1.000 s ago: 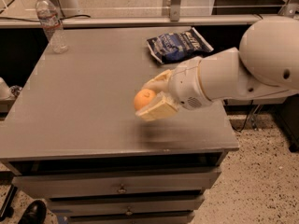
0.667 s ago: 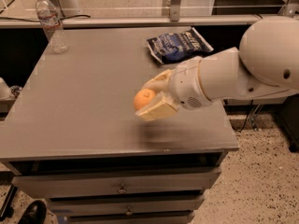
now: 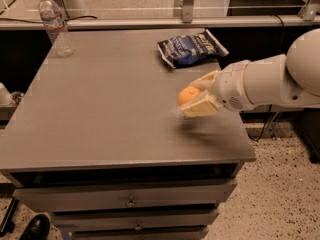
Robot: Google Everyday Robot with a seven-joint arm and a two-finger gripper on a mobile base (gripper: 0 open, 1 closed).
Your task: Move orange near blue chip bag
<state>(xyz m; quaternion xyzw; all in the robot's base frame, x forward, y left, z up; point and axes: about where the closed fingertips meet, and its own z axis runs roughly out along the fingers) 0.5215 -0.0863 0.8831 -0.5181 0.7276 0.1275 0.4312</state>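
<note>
Reaches in from the right on a thick white arm point(image 3: 267, 81), with the gripper point(image 3: 189, 100) over the right half of the grey table point(image 3: 100, 109), toward its front. Clamps the orange point(image 3: 187, 94) between two cream-coloured fingers point(image 3: 201, 108), one above the fruit and one below, the visible side of the orange facing left. Holds the fruit low over the tabletop, with a soft shadow on the surface just below and to the right. It hangs slightly clear of the top.

Farther back on the same right side, near the rear edge of the table: the blue chip bag point(image 3: 191, 48), flat, crinkled, white lettering up, white ends showing at the lower left and upper right. Near the orange but apart from it, with a strip of bare tabletop between the two.

At the far left rear corner: a clear plastic water bottle point(image 3: 55, 25), upright, well apart from both bag and fruit. Behind it, along a pale ledge: a black cable point(image 3: 82, 18).

Under the tabletop: a stack of drawers point(image 3: 130, 202) with small knobs. On the floor at the bottom left: the tip of a dark shoe point(image 3: 35, 227). To the right of the table: speckled flooring point(image 3: 280, 199).
</note>
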